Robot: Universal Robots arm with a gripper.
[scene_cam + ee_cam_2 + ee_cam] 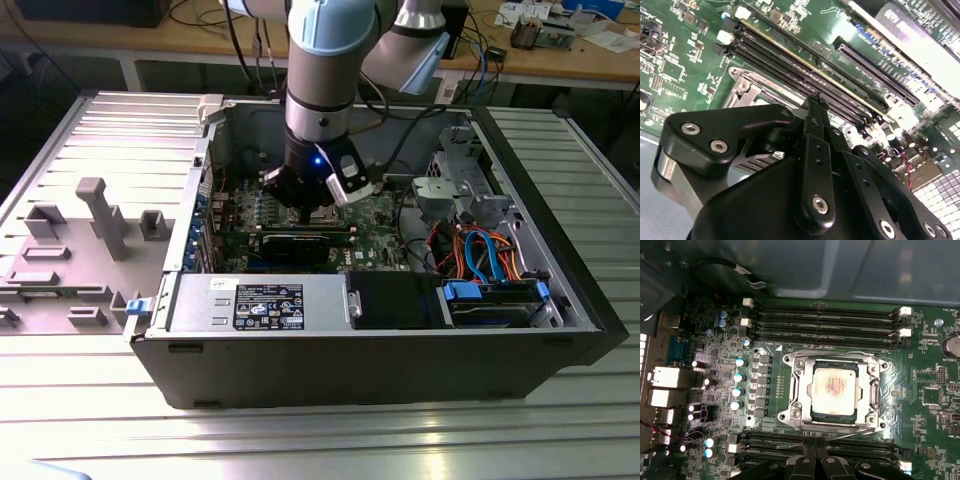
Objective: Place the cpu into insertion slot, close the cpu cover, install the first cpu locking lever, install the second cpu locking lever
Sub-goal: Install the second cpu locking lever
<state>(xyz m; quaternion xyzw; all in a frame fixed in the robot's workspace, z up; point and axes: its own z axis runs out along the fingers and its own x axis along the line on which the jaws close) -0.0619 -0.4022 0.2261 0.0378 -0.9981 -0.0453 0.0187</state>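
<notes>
Your gripper (815,460) looks pressed together with nothing in it, sitting at 6 o'clock of the cpu (835,389), which is already seated in the insertion slot (840,419) under the cpu cover (799,390).

Legible text: "BATTERY" on the motherboard. Power supply label (268,305) at the case's near side has print, too small to read; cpu (834,388) top markings faded, unreadable.

Ribbed metal table (520,440), open computer case (380,370) on it, grey fixture blocks (100,215) beside.
</notes>
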